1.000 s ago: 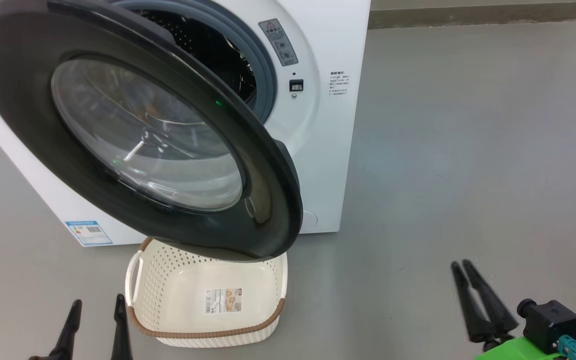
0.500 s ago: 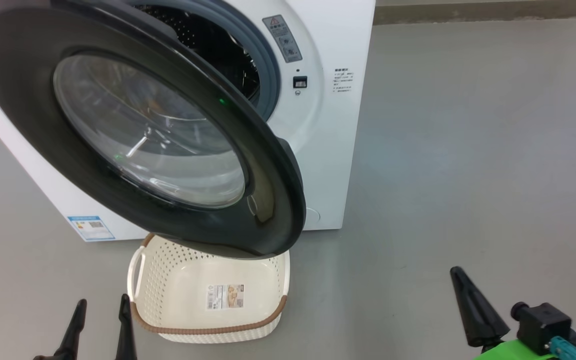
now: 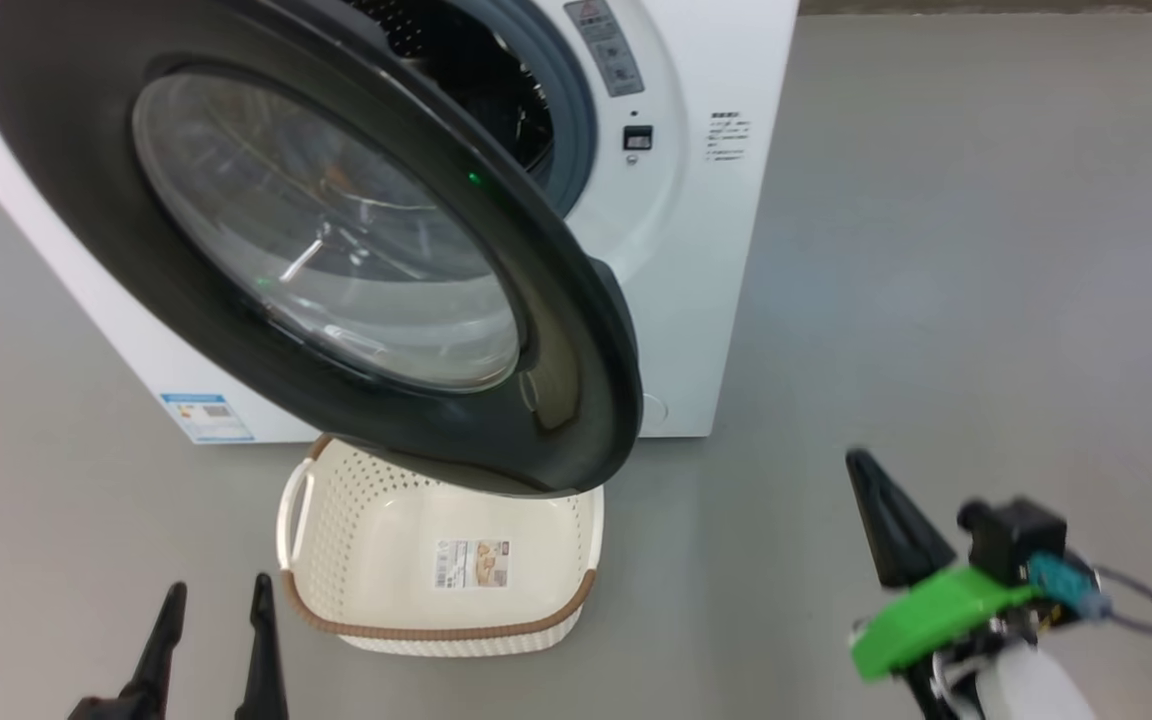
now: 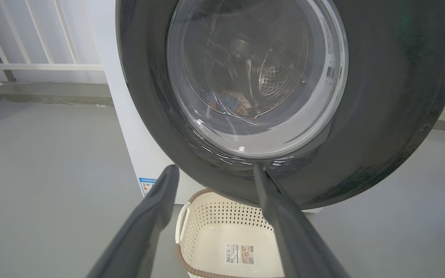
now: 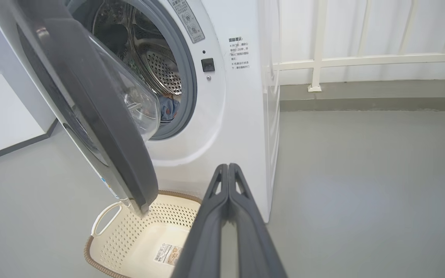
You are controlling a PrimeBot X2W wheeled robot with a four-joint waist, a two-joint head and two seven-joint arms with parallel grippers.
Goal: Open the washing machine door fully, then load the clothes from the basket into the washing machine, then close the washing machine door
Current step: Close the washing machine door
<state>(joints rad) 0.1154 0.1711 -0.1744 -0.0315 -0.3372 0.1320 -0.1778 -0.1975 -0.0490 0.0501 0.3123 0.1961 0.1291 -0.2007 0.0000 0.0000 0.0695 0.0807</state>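
1. Head view: the washing machine (image 3: 711, 250), white, fills the upper left of the frame and stands on a grey floor (image 3: 986, 250).
2. The washing machine door (image 3: 326, 240) is swung out from the opening. Its glossy black ring and clear bowl window face the camera, and its free edge reaches down to the lower centre of the frame.
3. Behind the door's upper right edge show the grey-blue gasket (image 3: 576, 140) and a dark slice of the drum (image 3: 496, 80).
4. The basket (image 3: 436, 632) sits on the floor at lower centre, just in front of the machine. Its far end is covered in the picture by the door's lower edge. Its bottom is bare, with a label (image 3: 473, 563) on it.
5. A blue energy sticker (image 3: 208, 417) is at the machine's lower left corner.
6. The clothes (image 4: 228, 104) show in the left wrist view through the door glass, as a blue and orange bundle low in the drum. The right wrist view shows a blue patch at the gasket's lower edge.
7. The left end effector (image 3: 218, 587) is at lower left, beside the basket's left handle. Its fingers are spread wide and hold nothing.
8. The right end effector (image 3: 864, 478) is at lower right, well apart from the basket. Its fingers are pressed together with nothing between them.
9. The right wrist view shows a white railing (image 5: 361, 61) at upper right.
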